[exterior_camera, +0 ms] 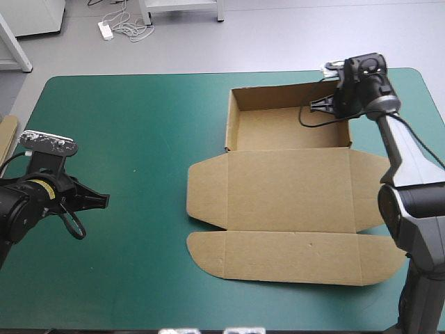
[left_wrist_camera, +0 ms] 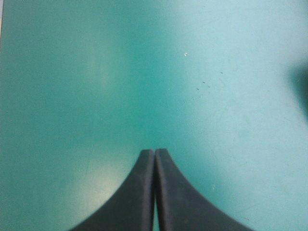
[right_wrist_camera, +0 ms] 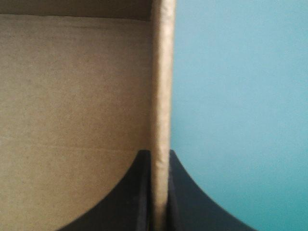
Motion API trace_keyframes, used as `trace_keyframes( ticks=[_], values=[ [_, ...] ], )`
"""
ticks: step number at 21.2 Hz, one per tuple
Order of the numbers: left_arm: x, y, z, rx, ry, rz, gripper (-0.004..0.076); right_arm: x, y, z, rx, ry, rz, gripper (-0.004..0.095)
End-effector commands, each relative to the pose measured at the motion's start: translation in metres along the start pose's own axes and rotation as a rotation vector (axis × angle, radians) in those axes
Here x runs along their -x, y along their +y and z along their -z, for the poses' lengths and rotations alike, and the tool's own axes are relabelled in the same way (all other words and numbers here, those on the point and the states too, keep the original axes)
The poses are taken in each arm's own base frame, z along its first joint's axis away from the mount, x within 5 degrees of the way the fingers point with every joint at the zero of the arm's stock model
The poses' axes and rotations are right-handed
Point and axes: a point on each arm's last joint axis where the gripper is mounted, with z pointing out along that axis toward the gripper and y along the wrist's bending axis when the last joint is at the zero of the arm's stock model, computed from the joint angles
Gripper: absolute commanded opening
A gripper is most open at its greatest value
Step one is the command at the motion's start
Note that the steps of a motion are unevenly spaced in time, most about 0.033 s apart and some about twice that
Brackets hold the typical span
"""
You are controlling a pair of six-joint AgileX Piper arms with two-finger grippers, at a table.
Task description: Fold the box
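1. Box [exterior_camera: 288, 202]: brown board, on the right half of the table; the far part stands as an open tray with raised walls; the lid lies flat on the cover toward the near edge, with a rounded flap at each side and a long flap strip along its near edge.
2. Tray's right wall [right_wrist_camera: 162, 86]: upright; in the right wrist view it runs straight ahead from the fingers, with the tray's floor on one side and bare cover on the other.
3. Right gripper [exterior_camera: 327, 104]: at the tray's right wall, near its far corner; the black fingers are pressed nearly together and pinch that wall, one inside the tray and one outside [right_wrist_camera: 161, 151].
4. Left gripper [exterior_camera: 103, 200]: well apart from the box, over the left part of the table; the fingers are pressed together in one pointed arch [left_wrist_camera: 155, 150]; they hold nothing, with only bare cover ahead.
5. Table cover [exterior_camera: 125, 125]: teal-green; a small white speck [left_wrist_camera: 186, 54] lies ahead of the left gripper.
6. Spare board edge [exterior_camera: 6, 139]: a brown sliver at the table's left edge.
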Motion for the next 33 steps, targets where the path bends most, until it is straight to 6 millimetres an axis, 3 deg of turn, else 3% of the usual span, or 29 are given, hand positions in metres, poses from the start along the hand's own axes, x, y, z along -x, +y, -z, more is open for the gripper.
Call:
trace_keyframes(
  ticks=[1, 3, 6, 9, 11, 12, 13, 14, 15, 17, 22, 25, 27, 31, 33],
  values=[
    [0.008, 0.003, 0.01, 0.007, -0.089, 0.011, -0.0009, -0.008, -0.068, 0.03, -0.095, -0.027, -0.079, -0.0019],
    [0.007, 0.003, 0.01, 0.004, -0.087, 0.013, -0.0009, -0.02, -0.107, 0.017, -0.14, 0.031, -0.149, -0.0019],
    [0.008, 0.003, 0.01, 0.003, -0.091, 0.013, -0.0009, -0.039, -0.149, 0.004, -0.143, 0.103, -0.227, -0.0019],
    [0.008, 0.003, 0.01, 0.003, -0.091, 0.013, -0.0009, -0.041, -0.158, 0.004, -0.117, 0.1, -0.238, 0.0003],
    [0.008, 0.003, 0.01, 0.003, -0.091, 0.013, -0.0009, -0.041, -0.158, 0.004, -0.12, 0.096, -0.238, 0.0152],
    [0.008, 0.003, 0.01, 0.003, -0.091, 0.013, -0.0009, -0.041, -0.159, 0.004, -0.122, 0.095, -0.237, 0.0306],
    [0.008, 0.003, 0.01, 0.003, -0.091, 0.013, -0.0009, -0.041, -0.159, 0.006, -0.122, 0.093, -0.237, 0.037],
    [0.008, 0.003, 0.01, 0.003, -0.09, 0.013, -0.0009, -0.04, -0.158, 0.008, -0.121, 0.086, -0.238, 0.0508],
    [0.008, 0.003, 0.01, 0.001, -0.089, 0.013, -0.0009, -0.04, -0.159, 0.014, -0.133, 0.071, -0.238, 0.058],
    [0.008, 0.003, 0.01, 0.002, -0.089, 0.013, -0.0009, -0.04, -0.161, 0.029, -0.157, 0.035, -0.237, 0.0609],
    [0.01, 0.002, 0.01, -0.003, -0.12, 0.013, -0.0009, -0.046, -0.153, 0.092, -0.143, -0.089, -0.265, 0.057],
    [0.013, 0.001, 0.009, -0.008, -0.156, 0.012, -0.0009, -0.052, -0.133, 0.117, -0.092, -0.136, -0.214, 0.0324],
    [0.015, -0.001, 0.005, -0.016, -0.192, 0.005, -0.0009, -0.061, -0.111, 0.13, -0.076, -0.16, -0.158, 0.0015],
    [0.007, -0.007, -0.016, -0.025, -0.201, -0.027, -0.0009, -0.095, -0.068, 0.149, -0.013, -0.227, -0.075, -0.0019],
    [-0.005, -0.012, -0.027, -0.041, -0.229, -0.04, -0.0008, -0.131, -0.04, 0.162, 0.06, -0.35, -0.021, -0.0019]
  ],
)
